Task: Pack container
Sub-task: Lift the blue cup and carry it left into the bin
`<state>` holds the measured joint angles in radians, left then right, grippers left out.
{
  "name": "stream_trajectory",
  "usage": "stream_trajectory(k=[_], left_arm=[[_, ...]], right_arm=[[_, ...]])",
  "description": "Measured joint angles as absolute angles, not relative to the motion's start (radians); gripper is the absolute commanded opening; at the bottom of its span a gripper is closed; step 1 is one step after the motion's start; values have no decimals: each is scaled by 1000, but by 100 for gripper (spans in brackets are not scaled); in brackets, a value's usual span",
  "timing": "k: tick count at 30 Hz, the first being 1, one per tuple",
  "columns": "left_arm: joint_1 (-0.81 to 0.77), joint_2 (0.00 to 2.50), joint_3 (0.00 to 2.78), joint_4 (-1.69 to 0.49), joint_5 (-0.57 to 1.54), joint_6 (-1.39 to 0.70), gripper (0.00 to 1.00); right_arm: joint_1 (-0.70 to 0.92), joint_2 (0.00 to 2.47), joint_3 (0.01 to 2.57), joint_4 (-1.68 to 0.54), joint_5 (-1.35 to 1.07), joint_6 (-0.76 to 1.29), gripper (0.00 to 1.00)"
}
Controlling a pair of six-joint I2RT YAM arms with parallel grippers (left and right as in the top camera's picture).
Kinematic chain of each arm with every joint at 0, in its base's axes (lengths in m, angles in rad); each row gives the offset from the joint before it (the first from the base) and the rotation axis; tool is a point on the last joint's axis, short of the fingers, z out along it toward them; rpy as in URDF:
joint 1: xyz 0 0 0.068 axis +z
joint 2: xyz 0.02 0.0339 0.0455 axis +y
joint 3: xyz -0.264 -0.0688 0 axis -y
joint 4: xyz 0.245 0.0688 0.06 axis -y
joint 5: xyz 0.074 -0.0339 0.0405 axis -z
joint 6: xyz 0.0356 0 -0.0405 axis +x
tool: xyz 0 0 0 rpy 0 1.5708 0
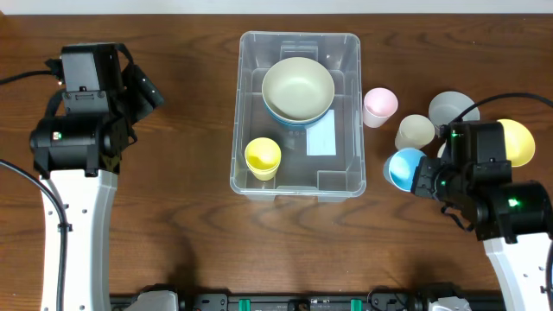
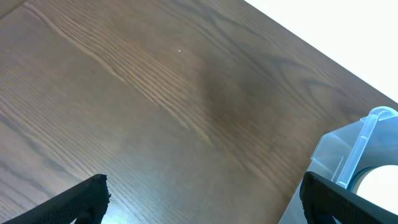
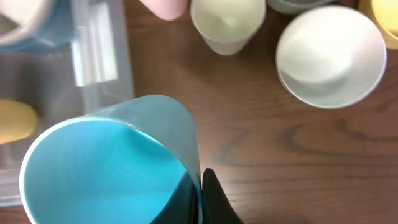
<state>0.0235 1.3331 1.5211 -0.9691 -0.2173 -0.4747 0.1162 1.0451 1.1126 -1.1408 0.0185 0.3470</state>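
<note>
As the large clear plastic rectangular container (image 1: 341, 177) stood in the middle of the dark wooden table (image 1: 190, 225), its long axis running from my near side to the far side, it was already part filled. A pale cream round bowl (image 1: 298, 85) sat nested in a blue bowl (image 1: 285, 118) at the far end. A small yellow plastic cup (image 1: 263, 159) stood in the near left corner, and a white label (image 1: 320, 135) showed on the base. The near right part of the base looked bare to me.

My right hand (image 1: 425, 177) was pinched on the rim of a light blue plastic cup (image 1: 403, 168), the wall caught between my fingers. The cup was just outside the container's right wall; whether it was lifted clear of the table I could not tell. So the container lay close by on that hand's left, and I judged that a short carry leftward over the wall would bring the cup above the bare spot.

Further right on the table waited a pink cup (image 1: 379, 105), a beige cup (image 1: 415, 132), a grey cup (image 1: 452, 108), a white bowl (image 3: 329, 55) and a yellow bowl (image 1: 518, 142).

My left hand (image 2: 211, 208) had its fingers spread wide, holding nothing, over bare table well off the container's left wall. The right arm was plainly the nearer one.
</note>
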Motion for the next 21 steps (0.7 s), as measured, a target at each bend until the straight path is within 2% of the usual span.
stream_trajectory(k=[12,21], left_arm=[[23,1333,1521,-969,-217,-475,98],[23,1333,1521,-969,-217,-475,98]], right_arm=[[243,1094,1386,-1085,-24,326,1],[376,1365,1542,-1045,-27,324,1]])
